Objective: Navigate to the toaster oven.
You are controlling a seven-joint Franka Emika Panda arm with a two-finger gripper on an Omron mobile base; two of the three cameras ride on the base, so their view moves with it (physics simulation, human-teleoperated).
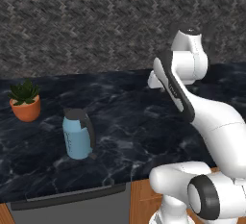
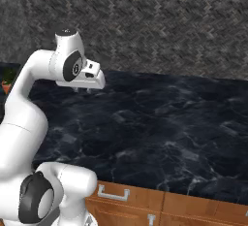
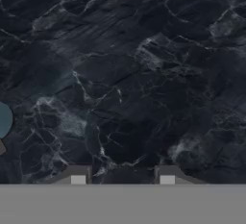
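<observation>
The toaster oven is out of view. My gripper [image 3: 122,176] hangs over the dark marble counter [image 3: 144,74], pointing down at it. Its two fingertips [image 3: 77,175] stand wide apart with nothing between them, so it is open. In the right base view the gripper [image 2: 82,89] sits under the white hand, a little above the counter [image 2: 169,123]. In the left base view the hand [image 1: 154,80] peeks out behind the forearm.
A blue kettle [image 1: 77,136] with a dark handle stands on the counter's left part; its blue body's edge [image 3: 4,119] shows in the hand view. Further left is a potted plant [image 1: 25,103]. A dark woven-tile wall [image 1: 96,21] backs the counter. Below are wooden drawers [image 2: 145,201] and a grey appliance front [image 1: 72,208].
</observation>
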